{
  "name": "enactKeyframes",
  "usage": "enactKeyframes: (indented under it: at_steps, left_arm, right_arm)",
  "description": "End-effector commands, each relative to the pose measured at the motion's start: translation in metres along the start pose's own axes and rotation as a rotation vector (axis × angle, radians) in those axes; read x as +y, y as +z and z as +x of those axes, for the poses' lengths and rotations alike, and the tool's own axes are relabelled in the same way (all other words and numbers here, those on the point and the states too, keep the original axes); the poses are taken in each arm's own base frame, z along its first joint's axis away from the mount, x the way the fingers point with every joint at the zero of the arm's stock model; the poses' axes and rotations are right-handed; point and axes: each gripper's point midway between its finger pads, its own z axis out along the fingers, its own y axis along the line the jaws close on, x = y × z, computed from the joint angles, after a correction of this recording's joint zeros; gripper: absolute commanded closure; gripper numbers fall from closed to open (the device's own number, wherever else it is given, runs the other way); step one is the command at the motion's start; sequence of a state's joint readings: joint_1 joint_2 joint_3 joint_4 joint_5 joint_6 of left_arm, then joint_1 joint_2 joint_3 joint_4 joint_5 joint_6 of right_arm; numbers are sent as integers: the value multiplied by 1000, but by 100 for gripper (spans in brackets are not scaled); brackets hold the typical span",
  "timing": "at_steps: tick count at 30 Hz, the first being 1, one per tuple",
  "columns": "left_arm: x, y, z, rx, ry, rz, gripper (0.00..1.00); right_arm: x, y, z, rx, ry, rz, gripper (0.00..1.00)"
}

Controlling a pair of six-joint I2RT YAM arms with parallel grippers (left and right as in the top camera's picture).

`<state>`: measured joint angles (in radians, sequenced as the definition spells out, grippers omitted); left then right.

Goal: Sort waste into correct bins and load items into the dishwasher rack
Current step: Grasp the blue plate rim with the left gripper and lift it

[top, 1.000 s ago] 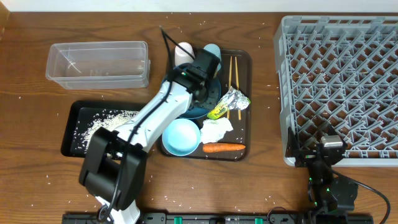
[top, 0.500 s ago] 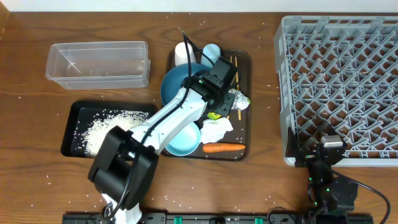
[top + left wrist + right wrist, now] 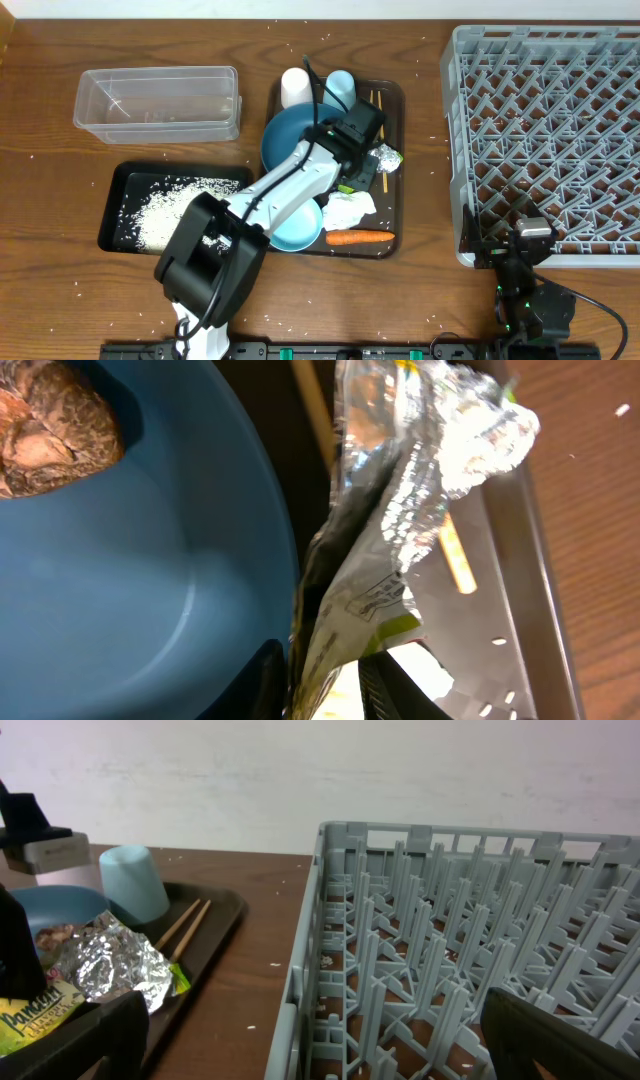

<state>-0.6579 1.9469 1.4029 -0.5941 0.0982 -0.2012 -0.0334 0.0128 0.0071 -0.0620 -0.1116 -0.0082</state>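
Between the left fingers [image 3: 268, 682], the foil wrapper [image 3: 430, 470].

robot lab: wooden table [image 3: 60, 300], bare wall [image 3: 300, 770]

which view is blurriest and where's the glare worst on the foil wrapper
Left wrist: blurriest, too close; the foil wrapper has blown-out glare on its upper crinkles. Right wrist: the right gripper shows as dark unfocused blobs at the bottom corners, the dishwasher rack fairly sharp. Overhead: even light, sharpest.
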Motion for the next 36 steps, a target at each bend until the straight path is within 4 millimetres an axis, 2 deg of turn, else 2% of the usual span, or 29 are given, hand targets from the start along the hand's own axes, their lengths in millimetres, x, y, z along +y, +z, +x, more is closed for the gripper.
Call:
enactKeyframes:
  at_steps: [1, 5, 8, 19, 24, 30, 36]
  left_arm:
    - [-21, -6, 1, -12, 58, 19, 75]
    - [-35, -6, 5, -21, 98, 7, 74]
    - [-30, -6, 3, -37, 109, -48, 74]
    - [-31, -11, 6, -29, 95, -46, 73]
    - [-40, -16, 10, -27, 82, -29, 74]
    - [-65, -15, 22, -3, 114, 22, 74]
    - [-71, -15, 27, 7, 127, 26, 74]
  right_arm:
    - [3, 0, 1, 2, -1, -12, 1]
    - [3, 0, 1, 2, -1, -12, 1]
    - [3, 0, 1, 2, -1, -12, 1]
    - [3, 0, 1, 2, -1, -12, 1]
    - [3, 0, 1, 2, -1, -12, 1]
    - [3, 0, 1, 2, -1, -12, 1]
    - [3, 0, 1, 2, -1, -12, 1]
